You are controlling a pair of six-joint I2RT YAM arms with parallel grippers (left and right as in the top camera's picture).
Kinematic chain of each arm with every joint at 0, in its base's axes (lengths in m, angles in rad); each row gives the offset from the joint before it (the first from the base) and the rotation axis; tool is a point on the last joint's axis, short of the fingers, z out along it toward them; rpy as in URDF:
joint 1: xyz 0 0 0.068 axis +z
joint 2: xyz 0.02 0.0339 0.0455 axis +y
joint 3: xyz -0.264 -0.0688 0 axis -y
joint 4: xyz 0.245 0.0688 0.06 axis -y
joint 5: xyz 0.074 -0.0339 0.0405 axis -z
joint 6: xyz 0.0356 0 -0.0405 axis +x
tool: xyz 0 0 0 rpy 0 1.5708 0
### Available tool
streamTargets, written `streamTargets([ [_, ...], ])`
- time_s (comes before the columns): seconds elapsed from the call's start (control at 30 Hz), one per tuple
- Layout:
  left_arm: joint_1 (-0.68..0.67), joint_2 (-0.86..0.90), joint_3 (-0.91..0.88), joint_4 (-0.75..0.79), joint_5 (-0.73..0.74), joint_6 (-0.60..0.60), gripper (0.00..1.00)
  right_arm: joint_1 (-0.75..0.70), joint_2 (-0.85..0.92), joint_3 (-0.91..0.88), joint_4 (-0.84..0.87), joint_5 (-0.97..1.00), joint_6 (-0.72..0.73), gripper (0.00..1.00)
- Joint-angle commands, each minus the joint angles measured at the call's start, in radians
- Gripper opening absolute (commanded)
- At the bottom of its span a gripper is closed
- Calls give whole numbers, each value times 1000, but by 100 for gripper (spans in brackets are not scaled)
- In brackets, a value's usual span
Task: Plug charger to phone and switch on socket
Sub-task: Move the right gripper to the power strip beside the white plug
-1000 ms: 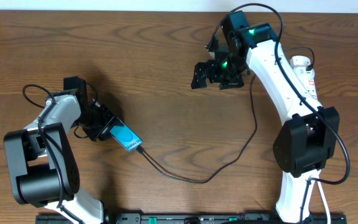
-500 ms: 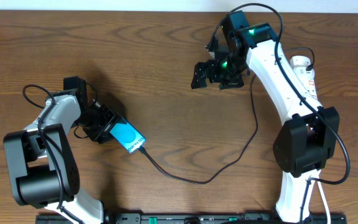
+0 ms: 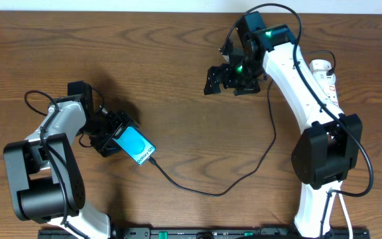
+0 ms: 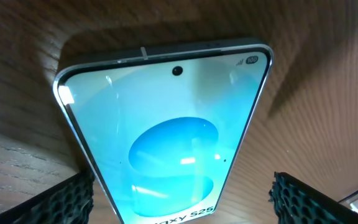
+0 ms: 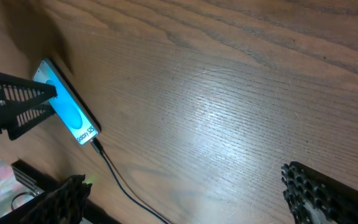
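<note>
The phone (image 3: 137, 147) lies flat on the wooden table, its blue screen lit (image 4: 173, 155), and shows small in the right wrist view (image 5: 68, 111). The charger (image 3: 204, 192), a thin black cable (image 5: 118, 180), meets the phone's lower end with its plug tip (image 5: 96, 145). My left gripper (image 3: 116, 134) straddles the phone's upper end, open (image 4: 182, 200), with a clear gap at its right finger (image 4: 319, 200). My right gripper (image 3: 234, 78) hovers open (image 5: 191, 199) over bare wood, far from the phone. The socket (image 3: 328, 78), white with red markings, peeks out from behind the right arm.
The charger cable loops across the middle of the table and climbs beside the right arm (image 3: 310, 99). A black rail (image 3: 197, 233) runs along the front edge. The left arm's base (image 3: 122, 237) stands at the lower left.
My left gripper's jaws have spread apart and let go of the phone, which now shows more of its screen. The right arm has not moved.
</note>
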Motion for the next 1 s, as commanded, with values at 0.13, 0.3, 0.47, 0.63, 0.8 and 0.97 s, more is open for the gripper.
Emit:
streamTargets([
  [0.13, 1, 6, -8, -27, -46, 24, 93, 6, -18, 13, 0, 2, -15, 99],
  [0.3, 1, -49, -6, -26, -32, 46, 93, -5, -18, 13, 0, 44, -14, 99],
  [0.47, 1, -270, -6, -23, -34, 45, 94, -72, -19, 13, -1, 54, 13, 99],
  [0.63, 1, -492, -6, -35, -37, 45, 94, -179, -31, 17, -4, 53, 51, 99],
  [0.8, 1, -666, -6, -74, -42, 53, 94, -321, -101, 19, -16, 53, 64, 99],
  [0.97, 1, -718, -6, -112, -40, 53, 94, -439, -209, 19, -32, 91, 66, 99],
])
